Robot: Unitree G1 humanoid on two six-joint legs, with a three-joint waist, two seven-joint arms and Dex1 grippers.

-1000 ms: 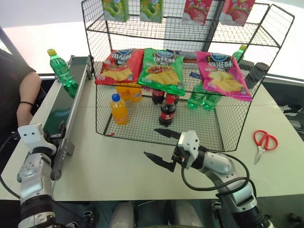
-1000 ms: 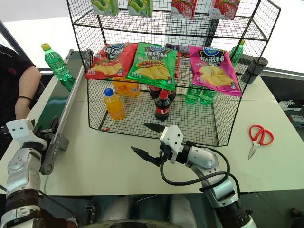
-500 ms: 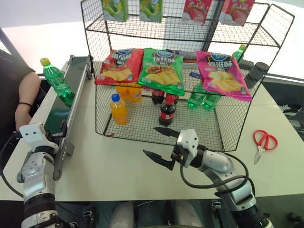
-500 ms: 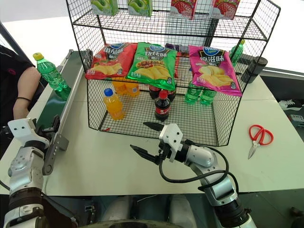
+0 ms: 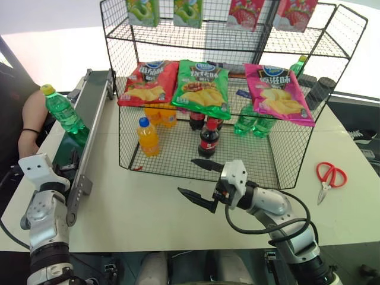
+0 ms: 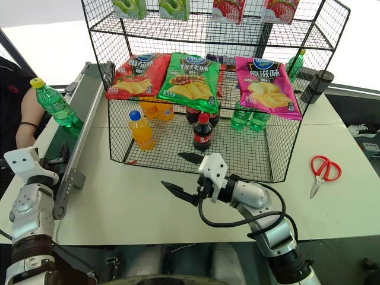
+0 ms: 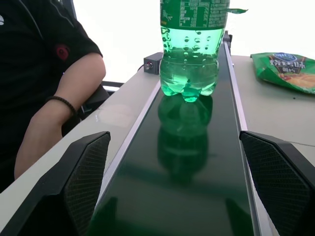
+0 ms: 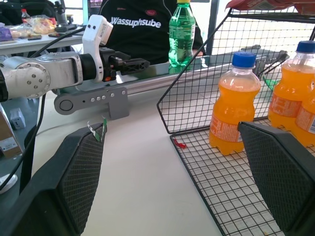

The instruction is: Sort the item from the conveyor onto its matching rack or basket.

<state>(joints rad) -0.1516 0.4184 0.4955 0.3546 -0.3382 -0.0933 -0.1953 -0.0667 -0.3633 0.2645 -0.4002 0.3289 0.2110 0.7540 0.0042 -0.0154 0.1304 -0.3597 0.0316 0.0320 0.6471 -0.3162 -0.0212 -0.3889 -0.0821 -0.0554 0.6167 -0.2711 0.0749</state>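
Waiting near the bottom of the frame, both grippers stand wide and hold nothing. The right gripper [image 5: 200, 183] sits low and centre in the head views, over bare white table [image 5: 148, 208], its two black fingers spread and aimed toward the left of the frame, just short of the front wall of the black wire-mesh basket [image 5: 202, 155]. The left gripper [image 6: 56, 159] sits at the lower left, at the near end of the conveyor [image 5: 80, 133]; in its wrist view the two mesh-faced pads stand well apart on either side of the dark green belt.

Farther up the belt, at the left edge of the head views, the green soda bottle [image 5: 60, 111] with the yellow cap stands upright on the conveyor, well apart from the left gripper and directly ahead of it. A person's forearm [image 5: 31, 124] rests just beyond the belt.

At mid frame the basket already holds orange-drink bottles [image 5: 148, 136], a cola bottle [image 5: 208, 138] and green bottles [image 5: 252, 123] at the right. Chip bags [image 5: 200, 88] lie on the shelf above, and red scissors [image 5: 329, 178] lie at the right.

By my reading, the task has barely begun: the bottle is not yet grasped, and picking, carrying and setting it among the green bottles all remain.
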